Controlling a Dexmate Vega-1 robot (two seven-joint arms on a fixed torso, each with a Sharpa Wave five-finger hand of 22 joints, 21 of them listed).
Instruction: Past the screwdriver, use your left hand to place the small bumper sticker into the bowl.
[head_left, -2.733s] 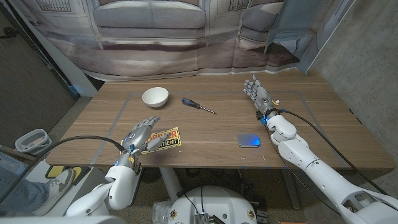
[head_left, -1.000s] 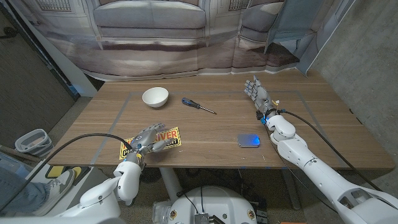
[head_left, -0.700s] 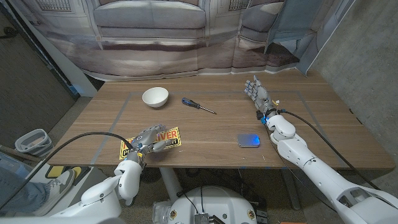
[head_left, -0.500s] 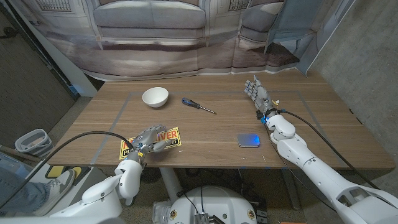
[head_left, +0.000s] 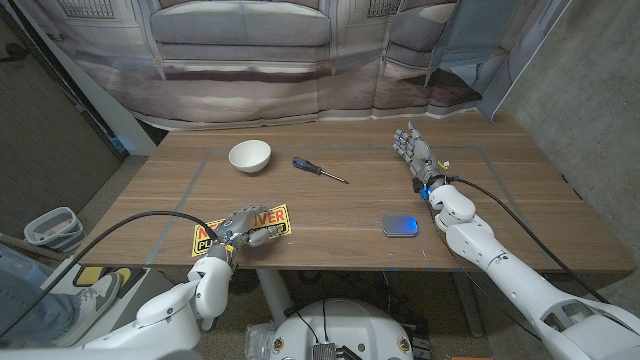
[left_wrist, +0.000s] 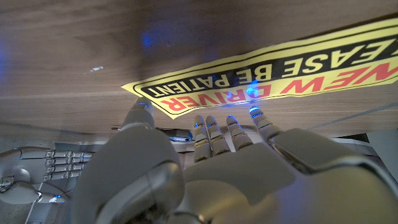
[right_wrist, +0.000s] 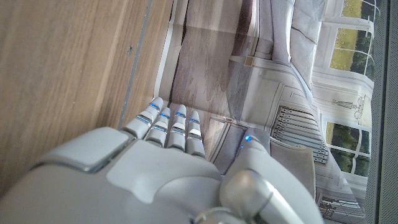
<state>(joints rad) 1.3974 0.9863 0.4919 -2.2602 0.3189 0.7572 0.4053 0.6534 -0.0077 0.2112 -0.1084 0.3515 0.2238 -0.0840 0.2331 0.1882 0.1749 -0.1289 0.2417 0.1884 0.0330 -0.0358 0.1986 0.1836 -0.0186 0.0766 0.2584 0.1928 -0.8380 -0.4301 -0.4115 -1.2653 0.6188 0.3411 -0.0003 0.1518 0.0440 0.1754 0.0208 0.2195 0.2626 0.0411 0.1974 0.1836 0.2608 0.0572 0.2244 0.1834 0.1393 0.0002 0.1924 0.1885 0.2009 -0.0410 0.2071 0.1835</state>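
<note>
Spanning the head view from side to side, the wooden tabletop (head_left: 330, 205) is seen with a broad bare stretch across its middle, its near edge running just below the left hand and its far edge meeting a printed backdrop (head_left: 300, 50). The right arm (head_left: 500, 265) is laid along the right side, and its right hand (head_left: 410, 146) is seen on the far half of the table, right of centre, with fingers extended and nothing in them; how its palm lies cannot be told. The left hand (head_left: 243, 229) is set close to the near edge, its fingers extended over the bumper sticker (head_left: 262, 222); in the left wrist view the fingertips (left_wrist: 252, 115) are shown touching the yellow sheet's (left_wrist: 273, 81) edge, but whether it is truly pinched cannot be told. The sticker lies flat on the wood, partly covered by that hand, its lettering cut off at the wrist picture's border. The white bowl (head_left: 250, 156) stands well apart at the far left, with open wood between. A blue tin (head_left: 399, 226) rests near the right forearm. The screwdriver (head_left: 318, 169) lies just right of the bowl, its tip thin and hard to make out.
</note>
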